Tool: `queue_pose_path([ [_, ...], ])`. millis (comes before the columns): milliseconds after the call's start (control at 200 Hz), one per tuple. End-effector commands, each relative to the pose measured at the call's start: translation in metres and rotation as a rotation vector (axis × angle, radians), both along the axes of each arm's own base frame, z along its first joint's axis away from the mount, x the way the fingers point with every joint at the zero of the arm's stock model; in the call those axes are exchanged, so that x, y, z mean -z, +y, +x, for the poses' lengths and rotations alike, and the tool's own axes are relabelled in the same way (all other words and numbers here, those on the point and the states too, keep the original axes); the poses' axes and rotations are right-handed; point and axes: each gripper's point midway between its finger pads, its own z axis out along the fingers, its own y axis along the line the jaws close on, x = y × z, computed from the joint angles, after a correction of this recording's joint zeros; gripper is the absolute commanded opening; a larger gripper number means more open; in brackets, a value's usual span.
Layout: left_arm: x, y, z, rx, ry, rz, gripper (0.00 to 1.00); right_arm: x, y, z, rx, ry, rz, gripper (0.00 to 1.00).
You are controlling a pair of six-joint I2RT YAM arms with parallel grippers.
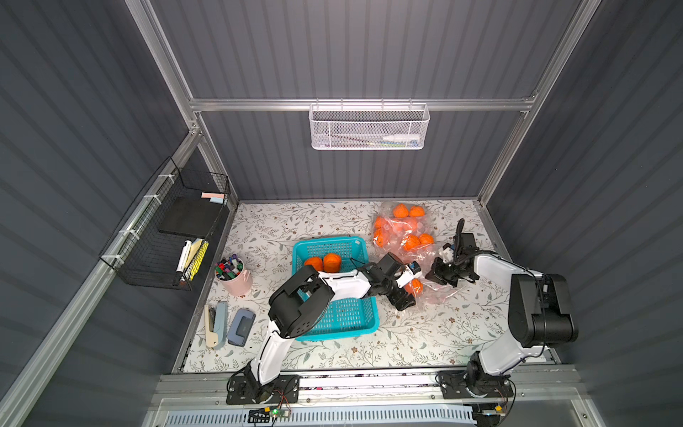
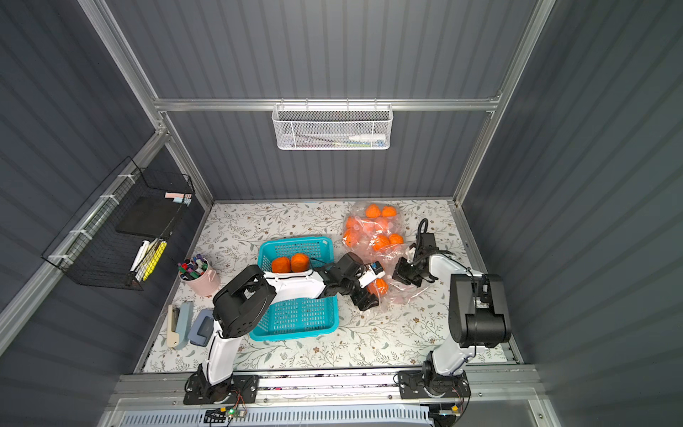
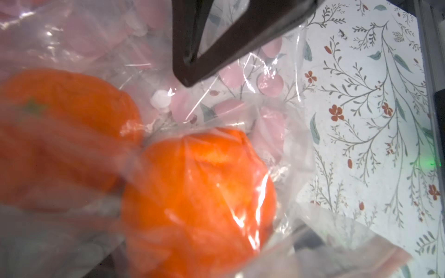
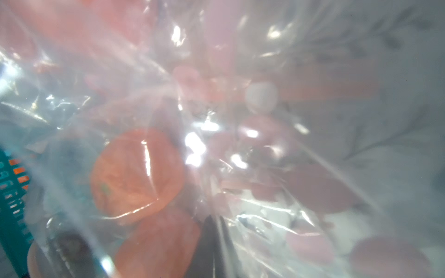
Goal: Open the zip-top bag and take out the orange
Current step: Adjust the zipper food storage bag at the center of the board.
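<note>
1. We find the left gripper (image 1: 408, 292) with jaws spread wide, astride an orange (image 3: 199, 192); one finger (image 3: 216, 48) stands clear of it.
2. The right gripper (image 1: 432, 276) has its jaws pressed together, pinching the zip-top bag (image 1: 430, 295) film.
3. The orange lies inside the bag on the table (image 1: 425, 340), beside the teal basket (image 1: 332, 242).

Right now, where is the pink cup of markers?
In a top view, the pink cup stands on the left side, just left of the teal basket and beyond the stapler.
</note>
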Motion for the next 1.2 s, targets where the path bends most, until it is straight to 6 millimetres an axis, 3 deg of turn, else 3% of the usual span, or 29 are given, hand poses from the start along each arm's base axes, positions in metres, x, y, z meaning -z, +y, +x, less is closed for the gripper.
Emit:
queue_pose_path([
  [0, -0.004, 0.02, -0.017, 0.051, -0.001, 0.071, 0.88, 0.003, -0.016, -0.008, 0.015, 0.035, -0.093, 0.08],
  [180, 0.006, 0.026, -0.019, 0.056, 0.004, 0.105, 0.74, -0.015, -0.017, -0.003, 0.023, -0.033, -0.094, 0.1],
  [270, 0.008, 0.024, -0.015, 0.038, -0.004, 0.1, 0.67, -0.038, -0.019, 0.004, 0.038, -0.137, -0.103, 0.31],
  [345, 0.011, 0.025, -0.011, 0.018, -0.015, 0.107, 0.59, -0.054, -0.039, 0.009, 0.088, -0.19, -0.206, 0.48],
  [520, 0.015, 0.026, -0.003, -0.022, -0.038, 0.118, 0.49, -0.076, -0.077, 0.008, 0.19, -0.24, -0.403, 0.68],
  [635, 0.019, 0.027, -0.003, -0.022, -0.033, 0.127, 0.48, -0.073, -0.099, 0.01, 0.202, -0.217, -0.529, 0.81],
  [705, 0.022, 0.029, -0.003, -0.028, -0.031, 0.137, 0.48, -0.065, -0.097, 0.015, 0.167, -0.173, -0.521, 0.82],
  [865, 0.023, 0.031, -0.005, -0.028, -0.028, 0.145, 0.48, -0.037, -0.065, 0.028, 0.027, -0.084, -0.371, 0.82],
  [980, 0.022, 0.032, -0.005, -0.027, -0.028, 0.148, 0.48, -0.02, -0.061, 0.027, -0.003, -0.021, -0.352, 0.78],
  [1106, 0.026, 0.033, -0.006, -0.026, -0.021, 0.155, 0.48, -0.015, -0.055, 0.025, -0.027, -0.011, -0.317, 0.59],
  [1196, 0.028, 0.033, -0.006, -0.028, -0.016, 0.158, 0.48, -0.024, -0.052, 0.024, -0.029, -0.029, -0.305, 0.32],
])
